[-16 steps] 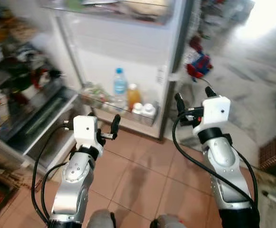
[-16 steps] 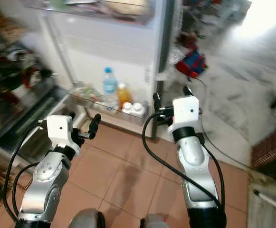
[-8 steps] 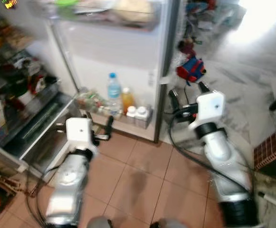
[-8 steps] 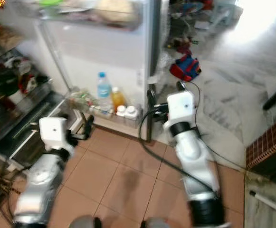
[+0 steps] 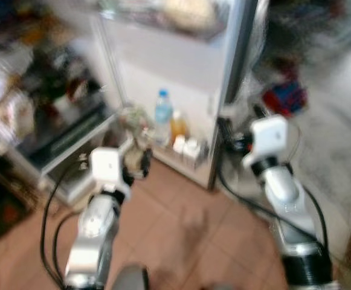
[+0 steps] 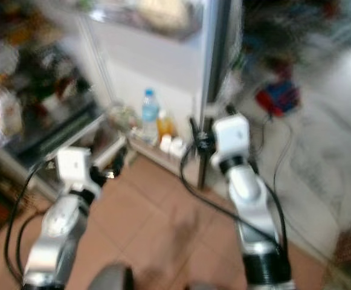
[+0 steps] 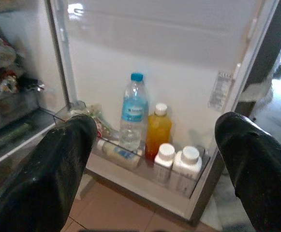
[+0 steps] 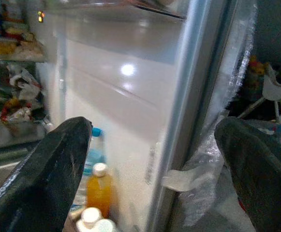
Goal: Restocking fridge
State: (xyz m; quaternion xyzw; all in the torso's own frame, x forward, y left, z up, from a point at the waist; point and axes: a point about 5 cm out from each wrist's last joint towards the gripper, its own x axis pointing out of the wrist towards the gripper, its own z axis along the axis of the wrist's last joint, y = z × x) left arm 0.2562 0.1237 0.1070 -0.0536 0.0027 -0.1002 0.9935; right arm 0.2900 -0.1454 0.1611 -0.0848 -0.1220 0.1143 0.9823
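Standing before the open fridge door (image 7: 155, 43), I hold both arms raised in front of me with nothing in either grip — my left claw (image 7: 152, 159) has its fingers (image 7: 58, 164) spread wide apart, and my right claw (image 8: 150, 164) is spread just as wide. Through the left wrist view I look straight at the lowest door shelf (image 7: 145, 176), where a clear water bottle (image 7: 133, 113) with a blue cap stands upright, an orange juice bottle (image 7: 158, 130) just beside it, and two small white bottles (image 7: 178, 162) touching one another at the shelf's end nearest the door edge. Some wrapped packets (image 7: 94, 121) crowd the other end. The fridge interior (image 5: 48, 121) on my left is packed with food, though the head views are too blurred to say what. I judge restocking has not yet put anything in my grip, so the next move is to fetch an item. The risks I see: the blur suggests my body is moving, and my right claw sits close to the door edge (image 8: 193, 96) — a careless swing could knock the door or topple those upright bottles, which stand close together behind a low rail.
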